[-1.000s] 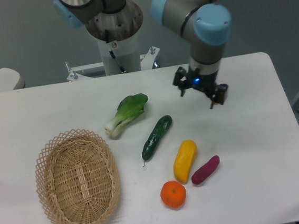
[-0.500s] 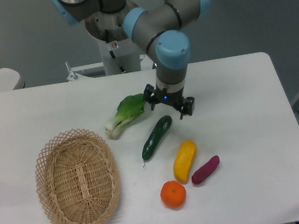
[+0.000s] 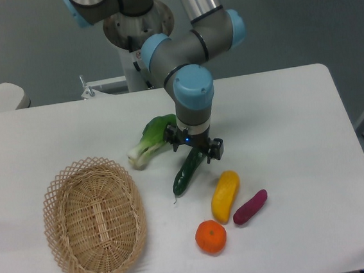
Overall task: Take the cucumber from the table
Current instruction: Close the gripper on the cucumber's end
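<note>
The slim dark green cucumber [image 3: 185, 175] lies slanted on the white table [image 3: 289, 110], near its middle. Its lower stem tip points toward the front, and its upper end is covered by my gripper [image 3: 194, 147]. The gripper hangs straight down over that upper end and is open. One finger [image 3: 172, 137] stands on the left side of the cucumber and the other on the right. I cannot tell whether the fingers touch it.
A leafy bok choy [image 3: 150, 138] lies just left of the gripper. A yellow vegetable [image 3: 225, 195], a purple sweet potato [image 3: 250, 207] and an orange [image 3: 211, 236] sit right and in front of the cucumber. A wicker basket [image 3: 94, 217] stands front left.
The arm has swung left and down from the back right of the table. The gripper now sits over the cucumber's upper end. Nothing on the table has moved.
</note>
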